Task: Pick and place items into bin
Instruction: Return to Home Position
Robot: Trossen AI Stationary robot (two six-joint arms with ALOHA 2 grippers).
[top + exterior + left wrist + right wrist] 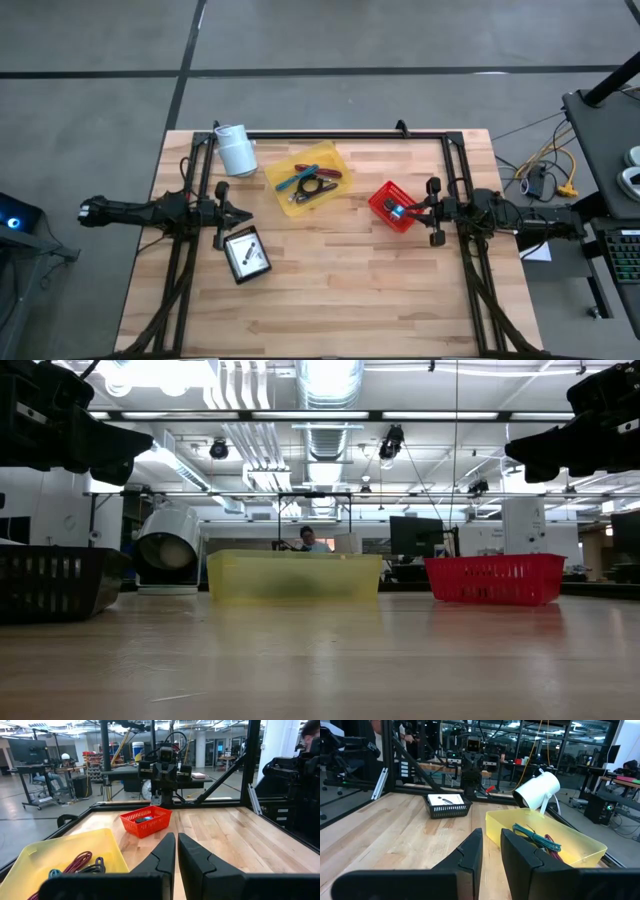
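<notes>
A yellow bin [305, 178] [295, 575] sits mid-table, holding a teal bundled cable, a magenta-red piece [75, 862] and a black ring [325, 187]. A black basket [246, 256] [447, 806] at the near left holds a white card with black print [445, 799]. A red basket [393, 207] [146, 820] holds a small blue and dark item [145, 819]. My left gripper [240, 214] [176, 852] hovers shut between the black basket and the yellow bin. My right gripper [418, 211] [491, 850] hovers beside the red basket, narrowly open. Both are empty.
A white cylindrical lamp [236, 150] [168, 545] lies at the far left, close to the yellow bin. A black frame rail [330, 133] runs along the far edge. Bare wood [330, 290] spreads across the near half of the table.
</notes>
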